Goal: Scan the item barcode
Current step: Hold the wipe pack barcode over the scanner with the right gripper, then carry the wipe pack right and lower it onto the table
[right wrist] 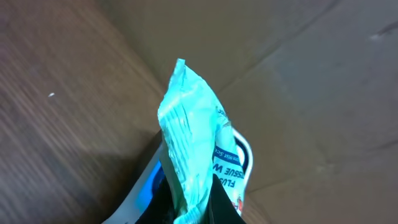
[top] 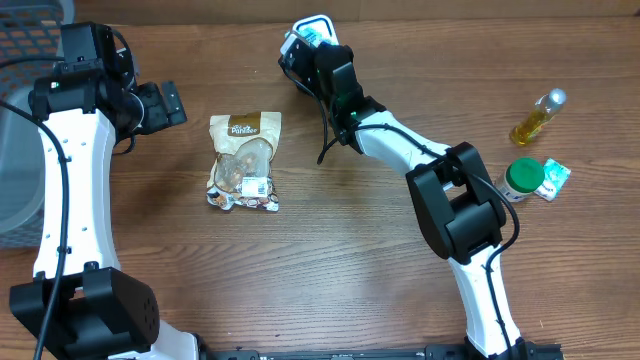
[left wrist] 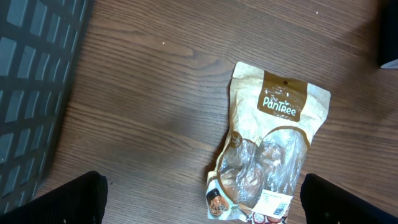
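The right jaws are pressed together on a pale teal wipes packet (right wrist: pixel 189 130). They pinch its lower end and hold it upright at the far edge of the table (top: pixel 330 270), close to a cardboard wall (right wrist: pixel 311 74). The left jaws are spread wide and empty, hovering just left of a Pantree snack pouch (top: pixel 243 160) that lies flat on the wood.

The packet's lower part is hidden between the jaws, its print is cut off, and no barcode can be made out. From overhead the wrist covers most of it.

Well to the right are a bottle of yellow liquid (top: pixel 538 118) and a green-lidded jar (top: pixel 523 178), with a second teal packet (top: pixel 555 178) just beside the jar. A grey basket (top: pixel 20 45) sits at the left edge.
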You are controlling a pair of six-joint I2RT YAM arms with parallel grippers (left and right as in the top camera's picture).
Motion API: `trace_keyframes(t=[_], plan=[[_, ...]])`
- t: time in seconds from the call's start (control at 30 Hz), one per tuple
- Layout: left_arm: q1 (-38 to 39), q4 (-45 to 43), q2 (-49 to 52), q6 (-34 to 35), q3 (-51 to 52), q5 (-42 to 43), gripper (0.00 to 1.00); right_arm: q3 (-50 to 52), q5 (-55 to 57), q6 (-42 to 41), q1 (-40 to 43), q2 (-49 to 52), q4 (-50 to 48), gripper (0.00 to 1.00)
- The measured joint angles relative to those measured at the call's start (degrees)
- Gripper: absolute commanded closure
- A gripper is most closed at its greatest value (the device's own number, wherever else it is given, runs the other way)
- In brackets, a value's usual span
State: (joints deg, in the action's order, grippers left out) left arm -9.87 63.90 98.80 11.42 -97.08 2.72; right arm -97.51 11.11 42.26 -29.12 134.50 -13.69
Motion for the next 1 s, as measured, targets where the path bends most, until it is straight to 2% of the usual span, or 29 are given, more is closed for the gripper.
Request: trace_keyframes(t=[0.33, 0.6, 0.8, 1.0], plan=[[0.0, 0.0, 0.0, 0.0, 0.0, 0.0, 0.01, -0.1, -1.4, 0.2, 0.0, 0.1, 3.8, 0.96], [0.0, 0.0, 0.0, 0.0, 0.0, 0.0, 0.0, -0.1, -1.1, -4.0, 0.5, -0.7, 3.5, 0.96], [0.0, 0.0, 0.0, 0.0, 0.0, 0.0, 0.01, 0.0, -1.0, -13.0, 0.9, -8.9, 15.6, 0.96], [0.0, 0.0, 0.0, 0.0, 0.0, 0.0, 0.0, -0.1, -3.1, -25.6, 3.0, -20.3, 39.8, 0.96]])
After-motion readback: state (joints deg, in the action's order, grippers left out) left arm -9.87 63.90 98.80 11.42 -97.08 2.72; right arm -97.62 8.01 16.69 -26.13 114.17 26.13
